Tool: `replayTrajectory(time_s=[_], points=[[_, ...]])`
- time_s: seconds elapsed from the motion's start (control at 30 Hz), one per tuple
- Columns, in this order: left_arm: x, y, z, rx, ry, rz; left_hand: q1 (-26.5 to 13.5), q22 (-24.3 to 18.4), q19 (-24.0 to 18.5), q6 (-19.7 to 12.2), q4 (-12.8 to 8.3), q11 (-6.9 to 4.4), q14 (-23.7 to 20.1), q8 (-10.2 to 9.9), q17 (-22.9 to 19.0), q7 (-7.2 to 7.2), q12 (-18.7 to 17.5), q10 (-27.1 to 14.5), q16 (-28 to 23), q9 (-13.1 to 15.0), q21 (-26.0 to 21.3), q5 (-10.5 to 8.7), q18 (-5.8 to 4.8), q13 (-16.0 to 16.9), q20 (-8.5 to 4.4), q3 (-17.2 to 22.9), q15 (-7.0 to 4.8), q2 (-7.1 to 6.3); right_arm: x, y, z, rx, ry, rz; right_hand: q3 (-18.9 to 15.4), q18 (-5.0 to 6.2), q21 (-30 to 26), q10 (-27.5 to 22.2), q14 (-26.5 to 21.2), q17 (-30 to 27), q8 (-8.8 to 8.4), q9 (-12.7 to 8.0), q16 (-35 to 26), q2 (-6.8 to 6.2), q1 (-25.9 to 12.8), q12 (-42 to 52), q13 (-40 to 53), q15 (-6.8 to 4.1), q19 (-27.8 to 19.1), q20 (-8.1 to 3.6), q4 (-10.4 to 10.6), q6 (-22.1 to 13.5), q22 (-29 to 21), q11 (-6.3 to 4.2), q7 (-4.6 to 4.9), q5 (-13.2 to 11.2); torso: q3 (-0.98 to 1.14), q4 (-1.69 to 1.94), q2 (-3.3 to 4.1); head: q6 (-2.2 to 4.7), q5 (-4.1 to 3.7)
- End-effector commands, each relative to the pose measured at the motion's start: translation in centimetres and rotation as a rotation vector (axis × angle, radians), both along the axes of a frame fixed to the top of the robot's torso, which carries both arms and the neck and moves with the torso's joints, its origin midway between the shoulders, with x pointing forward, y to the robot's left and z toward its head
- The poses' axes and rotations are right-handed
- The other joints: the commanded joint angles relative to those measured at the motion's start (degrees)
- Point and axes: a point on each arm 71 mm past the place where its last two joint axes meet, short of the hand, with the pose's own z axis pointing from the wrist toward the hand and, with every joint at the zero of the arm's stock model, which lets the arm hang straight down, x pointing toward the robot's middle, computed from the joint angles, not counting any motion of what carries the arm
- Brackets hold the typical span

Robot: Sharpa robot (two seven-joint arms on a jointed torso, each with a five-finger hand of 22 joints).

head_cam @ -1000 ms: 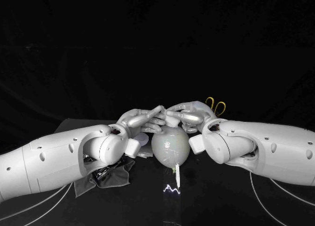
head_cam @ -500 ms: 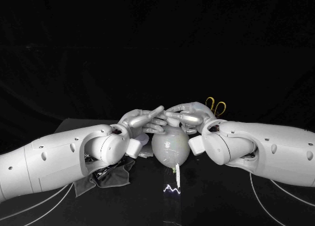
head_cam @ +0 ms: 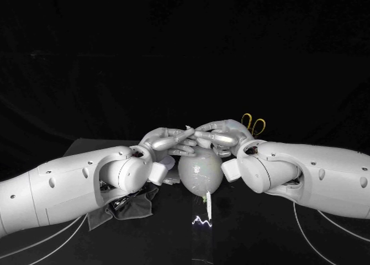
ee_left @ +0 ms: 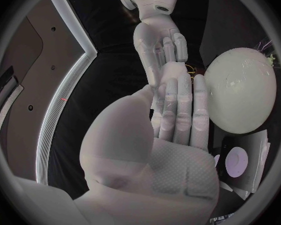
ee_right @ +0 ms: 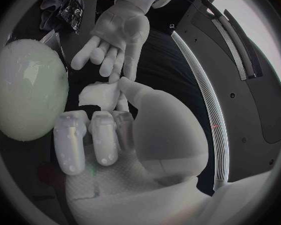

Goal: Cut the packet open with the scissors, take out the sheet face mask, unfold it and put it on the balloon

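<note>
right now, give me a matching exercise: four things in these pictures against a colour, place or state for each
Things:
1. balloon
2. scissors
3. sheet face mask
4. left hand

Descriptions:
a. yellow handles, just beyond the right hand
b. fingers spread, nothing in it
c. white wad held by the right hand
d. pale and rounded, just under both hands

Pairs: 1-d, 2-a, 3-c, 4-b

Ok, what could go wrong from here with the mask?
The folded sheet face mask is pinched by the right robot hand; it may slip when the left robot hand pulls at it. Both robot hands hang right over the balloon, so a bump could roll it. The scissors sit just behind the right robot hand and could get knocked.
</note>
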Motion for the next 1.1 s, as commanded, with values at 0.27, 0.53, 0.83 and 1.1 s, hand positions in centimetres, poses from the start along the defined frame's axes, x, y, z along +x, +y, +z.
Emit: replayTrajectory(time_s=[0.27, 0.53, 0.83, 1.1], points=[[0.06, -0.32, 0.55, -0.037, -0.028, -0.011, 1.7, -0.2, -0.3, 1.1, 0.0, 0.1, 0.4, -0.4, 0.0, -0.1, -0.6, 0.9, -1.0, 0.0, -0.2, 0.14, 0.78, -0.3, -0.07, 2.1, 0.03, -0.17, -0.53, 0.5, -0.21, 0.003, 0.014, 0.049, 0.4, -0.8, 0.4, 6.8, 6.9, 15.1, 0.32, 3.5, 0.3, 0.38, -0.2, 0.2, 15.1, -1.07, 6.1, -0.37, 0.1, 0.2, 15.1, -1.16, -0.07, 0.1, 0.01, 0.0, -0.02, 0.07, 0.01], [0.16, -0.21, 0.47, -0.031, -0.021, -0.001, -0.4, -0.3, 0.0, 1.7, 1.9, -0.07, 1.6, -0.3, 0.4, -0.3, -0.7, 2.1, -1.2, 0.2, -0.2, 0.13, 0.8, -0.4, -0.08, 2.4, -0.15, -0.6, -0.83, 0.55, -0.2, 0.002, 0.018, 0.062, 0.5, -0.8, 0.4, 6.8, 6.9, 15.1, 0.38, 3.6, 0.3, 0.4, -0.2, 0.2, 15.1, -1.07, 6.1, -0.37, 0.0, 0.2, 15.1, -1.16, -0.07, 0.1, 0.0, 0.01, -0.03, 0.02, 0.08], [0.15, -0.21, 0.36, -0.022, -0.008, 0.0, -2.0, -0.4, 0.1, 1.9, 1.9, -0.11, 2.0, -0.3, 0.6, -0.35, -0.8, 2.5, -1.5, 0.3, -0.2, 0.13, 0.8, -0.4, -0.09, 1.9, -0.22, -1.32, -0.95, 0.61, -0.21, -0.001, 0.019, 0.07, 0.6, -0.8, 0.4, 6.8, 6.9, 15.1, 0.45, 3.6, 0.3, 0.42, -0.3, 0.2, 15.1, -1.07, 6.1, -0.38, 0.0, 0.1, 15.1, -1.16, -0.07, 0.1, 0.0, -0.02, 0.0, -0.03, 0.08], [0.13, -0.25, 0.34, -0.019, -0.005, 0.001, -1.9, -0.5, 0.2, 2.0, 1.6, -0.24, 2.1, -0.4, 0.8, -0.47, -1.0, 2.6, -1.7, 0.3, -0.3, 0.13, 0.8, -0.4, -0.11, 1.6, -0.3, -2.37, -0.94, 0.65, -0.24, -0.006, 0.019, 0.071, 0.7, -0.8, 0.4, 6.8, 6.9, 15.1, 0.49, 3.7, 0.3, 0.41, -0.3, 0.2, 15.1, -1.07, 6.1, -0.38, -0.1, 0.1, 15.1, -1.16, -0.06, 0.1, 0.0, 0.02, -0.01, -0.07, 0.03]])
